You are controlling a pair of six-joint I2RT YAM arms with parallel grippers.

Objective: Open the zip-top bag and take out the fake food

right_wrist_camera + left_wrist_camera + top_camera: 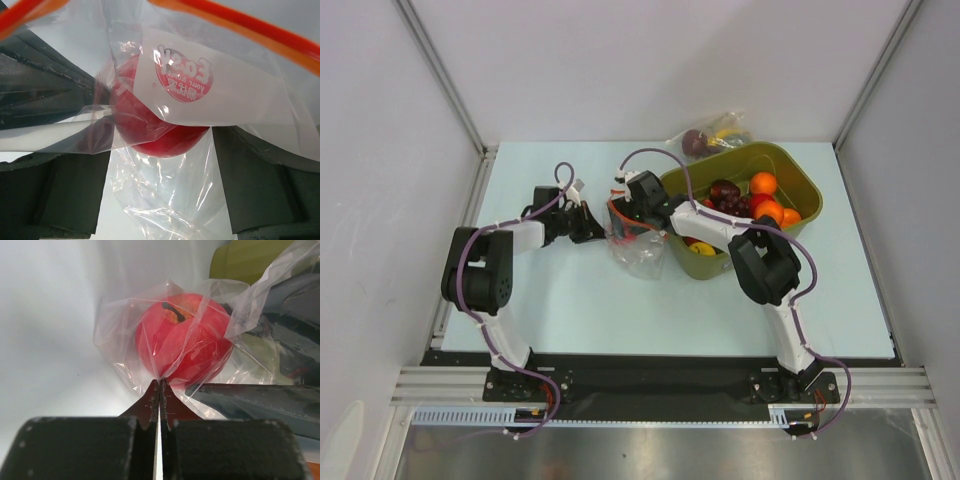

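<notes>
The zip-top bag [642,256] lies crumpled left of the olive bin, its red-orange zip strip [240,25] up around my right gripper. A red apple [185,345] sits inside it. My left gripper [161,385] is shut on a lower corner of the bag's film, just below the apple; in the top view it [590,224] is at the bag's left. My right gripper [160,125] has its fingers wide apart with the apple [160,142] between them, not gripped. In the top view it [632,220] is at the bag's mouth. One of its fingers [260,400] shows beside the apple.
An olive-green bin [802,178] stands right of the bag and holds an orange fruit [763,184], a dark maroon fruit [724,190], grapes and other pieces. A second clear bag [715,135] with yellow and dark fruit lies behind it by the back wall.
</notes>
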